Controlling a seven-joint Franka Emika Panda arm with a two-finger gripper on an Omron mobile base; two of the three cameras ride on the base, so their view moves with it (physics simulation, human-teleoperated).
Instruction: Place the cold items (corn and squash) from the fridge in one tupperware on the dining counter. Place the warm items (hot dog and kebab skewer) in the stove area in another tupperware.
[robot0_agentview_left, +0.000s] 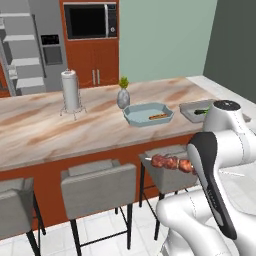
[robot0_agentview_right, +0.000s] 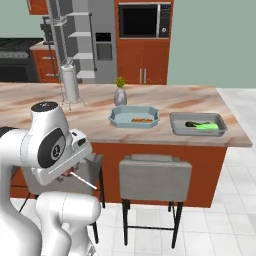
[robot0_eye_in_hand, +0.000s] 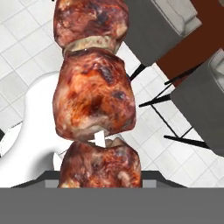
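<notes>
The kebab skewer (robot0_agentview_left: 170, 162), a row of dark red meat chunks on a thin stick, hangs level in front of the dining counter (robot0_agentview_left: 75, 130), above the stools. My gripper (robot0_agentview_right: 70, 171) is shut on it, mostly hidden by my own arm. In the hand view the chunks (robot0_eye_in_hand: 94, 96) sit very close. The pale blue octagonal tupperware (robot0_agentview_left: 148, 114) on the counter holds the hot dog (robot0_agentview_left: 159, 116). To its right, the grey rectangular tupperware (robot0_agentview_right: 197, 124) holds the green squash (robot0_agentview_right: 206, 127) with a dark piece beside it; I cannot tell if that is the corn.
A paper towel stand (robot0_agentview_left: 70, 91) and a small vase with a plant (robot0_agentview_left: 123, 95) stand on the counter. Grey stools (robot0_agentview_left: 99, 187) line its near side. The fridge (robot0_agentview_left: 30, 45) stands open at the back, and the stove (robot0_agentview_right: 17, 60) is far left.
</notes>
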